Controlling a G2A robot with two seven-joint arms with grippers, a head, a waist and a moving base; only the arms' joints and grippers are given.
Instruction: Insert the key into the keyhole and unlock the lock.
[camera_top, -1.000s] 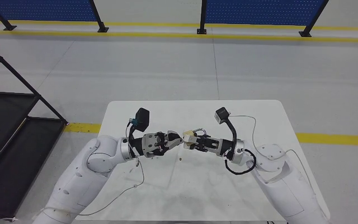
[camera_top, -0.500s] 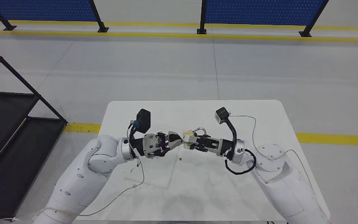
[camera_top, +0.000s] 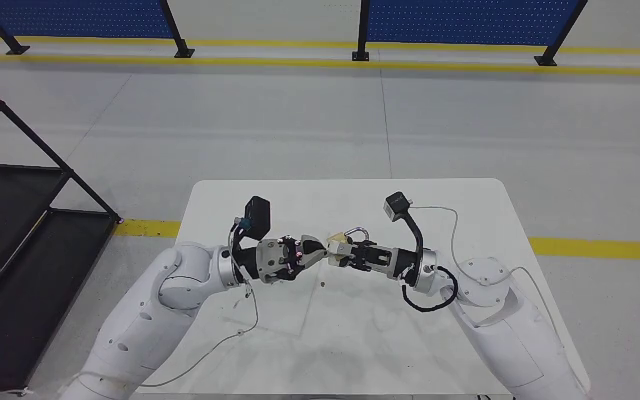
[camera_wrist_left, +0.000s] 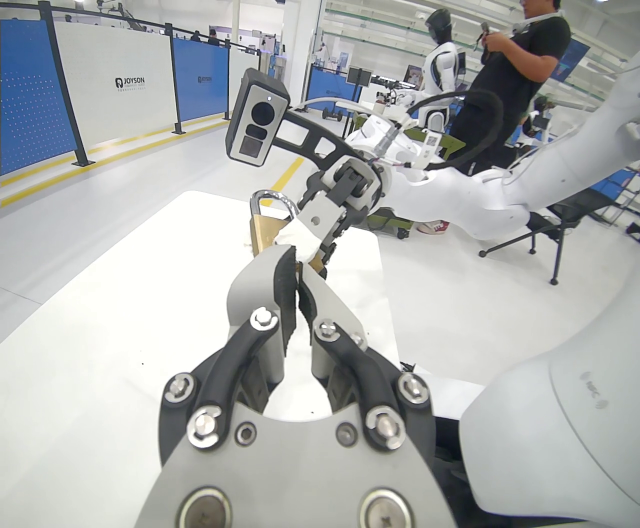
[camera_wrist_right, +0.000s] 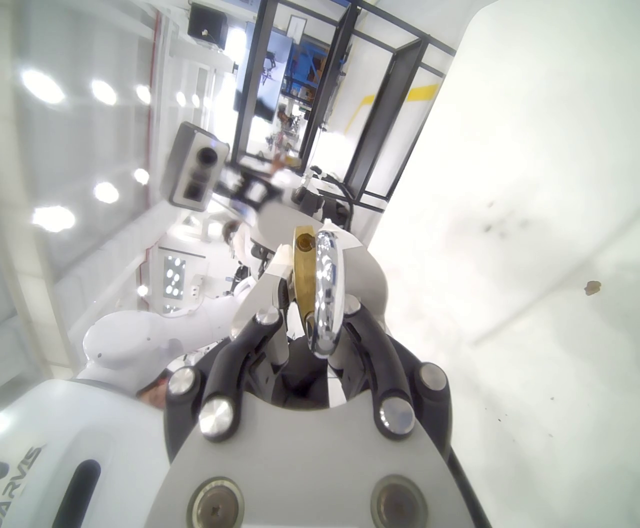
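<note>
The lock (camera_top: 339, 243), a brass body with a chrome shackle (camera_top: 358, 236), is held clear of the table (camera_top: 480, 205). It hangs over the table's far half, a little toward the left edge from the middle. In the top view the shackle end points toward the right arm and the body's other end faces the left arm.

The right tool (camera_wrist_right: 320, 265) is clamped on the lock. Its fingers (camera_wrist_right: 370, 275) press against the two broad faces of the brass body, and the shackle curves back toward that wrist. From the left wrist, one of these fingers shows a white wrap lying across the brass just beneath the shackle.

The left tool (camera_wrist_left: 297, 272) meets the lock from the opposite side, its tip right at the lower end of the body, touching it or very nearly so. Its fingers are drawn together and the black pads (camera_wrist_left: 286, 280) almost meet, with only a thin slit between them. The key would have to sit in that slit, but it is hidden there, so I cannot tell whether it is held or whether it has entered the keyhole.

A small brownish crumb (camera_wrist_right: 593, 287) lies on the bare white table top. On the floor beyond the table's left edge stands a black metal rack (camera_top: 45, 250).
</note>
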